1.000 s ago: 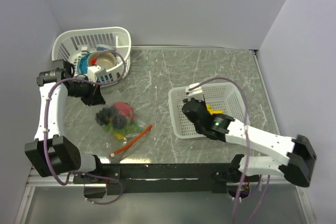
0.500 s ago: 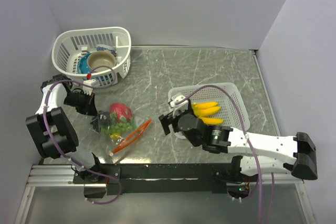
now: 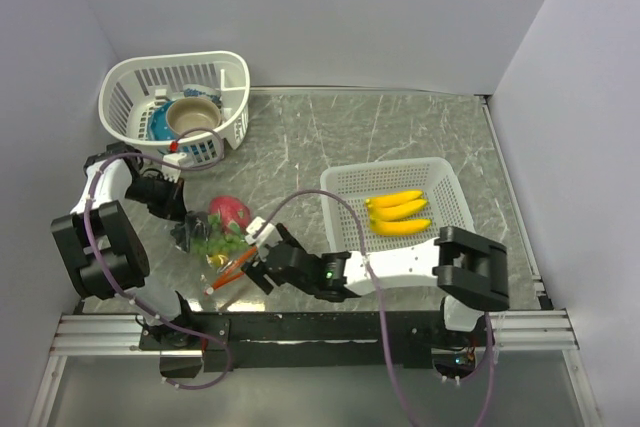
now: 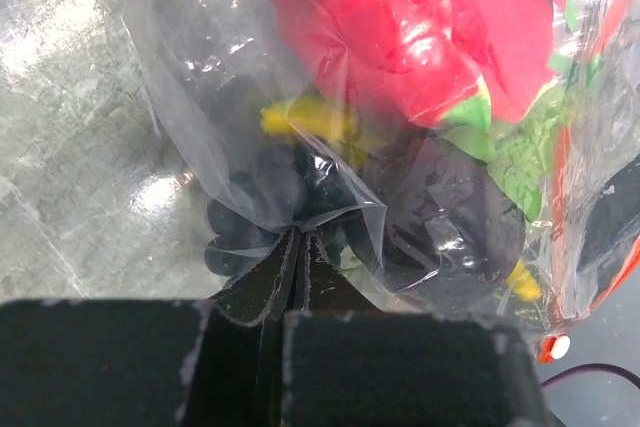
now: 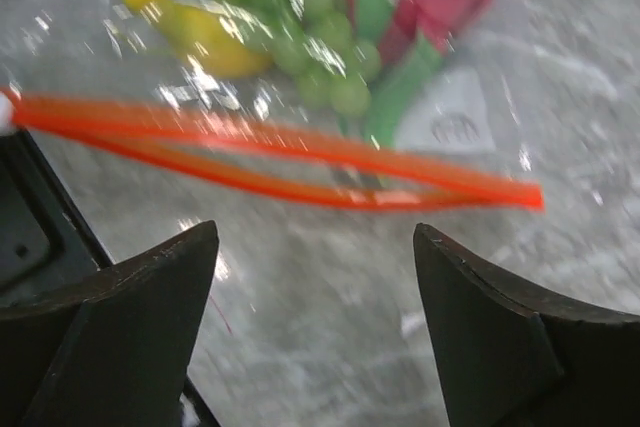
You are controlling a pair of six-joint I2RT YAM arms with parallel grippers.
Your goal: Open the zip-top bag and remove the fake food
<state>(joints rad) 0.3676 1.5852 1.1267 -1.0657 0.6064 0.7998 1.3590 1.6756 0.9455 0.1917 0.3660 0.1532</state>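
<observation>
The zip-top bag lies at the front left of the table, its orange-red zip strip toward the arms. Inside are a pink-red dragon fruit, a green bumpy cluster and dark berries. My left gripper is shut on the bag's closed end. My right gripper is open and empty, just short of the zip strip, which lies slightly parted between and beyond its tips. The yellow banana bunch lies in the right white basket.
A white mesh basket at the back left holds a tan bowl and a blue item. Grey walls close the left, back and right. The arm bases and rail run along the near edge.
My right arm has swung left from the right basket, leaving the bananas there, down to the zip strip. My left gripper came down to the bag and stays shut on it.
</observation>
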